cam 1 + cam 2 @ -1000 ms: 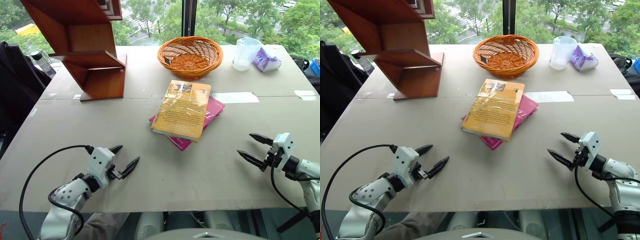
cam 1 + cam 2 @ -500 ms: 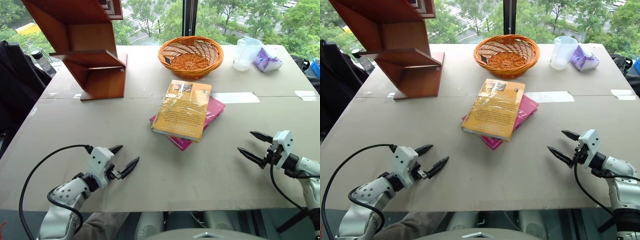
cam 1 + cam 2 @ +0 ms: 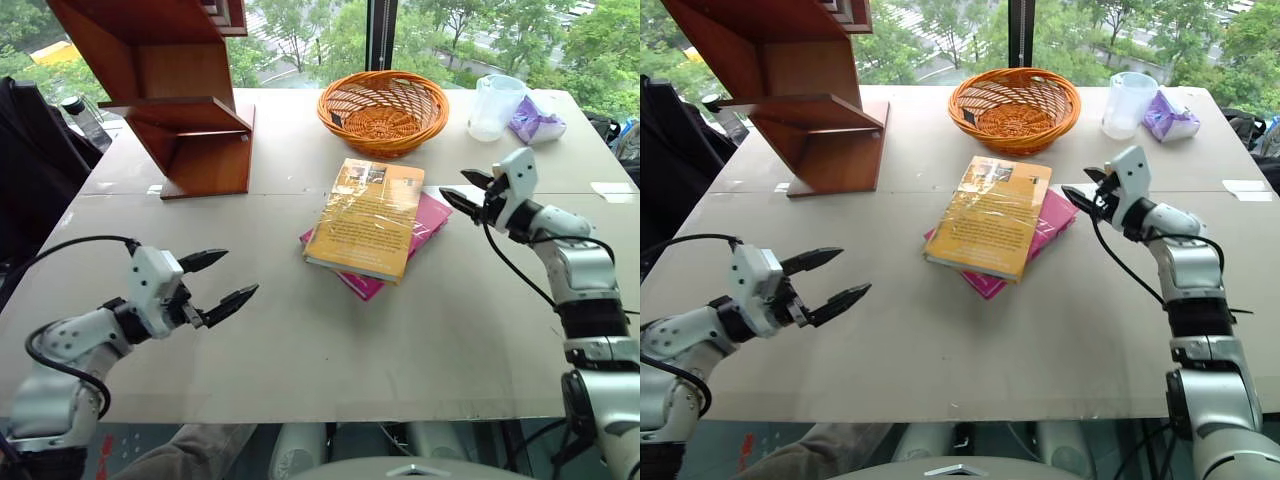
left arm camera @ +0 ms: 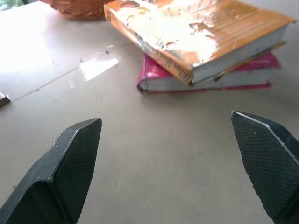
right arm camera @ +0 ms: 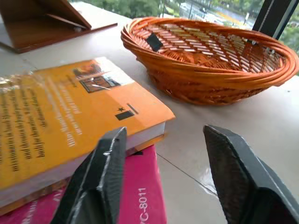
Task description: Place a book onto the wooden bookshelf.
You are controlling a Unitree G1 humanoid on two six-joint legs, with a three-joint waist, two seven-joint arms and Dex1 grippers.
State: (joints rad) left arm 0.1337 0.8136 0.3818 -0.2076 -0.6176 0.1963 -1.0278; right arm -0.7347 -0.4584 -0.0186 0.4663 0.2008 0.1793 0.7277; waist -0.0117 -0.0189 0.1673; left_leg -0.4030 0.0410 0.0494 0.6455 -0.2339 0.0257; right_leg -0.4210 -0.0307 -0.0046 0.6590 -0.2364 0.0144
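The book (image 3: 365, 218), a yellow-orange paperback in glossy wrap, lies mid-table on top of a magenta-pink book (image 3: 432, 214). At the far left of the table stands the wooden bookshelf (image 3: 190, 100), reddish-brown with slanted sides. My right gripper (image 3: 455, 185) hovers by the books' far right corner, open with a narrow gap and nothing between its fingers. The right wrist view shows the book's corner (image 5: 117, 107) just ahead of those fingers (image 5: 105, 177). My left gripper (image 3: 240, 273) is open wide above the near left of the table, pointing toward the books (image 4: 201, 42).
An orange wicker basket (image 3: 381, 110) stands behind the books. A clear plastic cup (image 3: 492, 105) and a purple wrapper (image 3: 533, 120) sit at the far right. A white tape strip (image 3: 470, 195) lies on the table (image 3: 330, 350). Dark gear and a bottle (image 3: 85, 125) are off the left edge.
My right arm has swung forward and up from the near right edge to the books' right corner, and its fingers have narrowed. My left gripper has risen and drifted slightly left.
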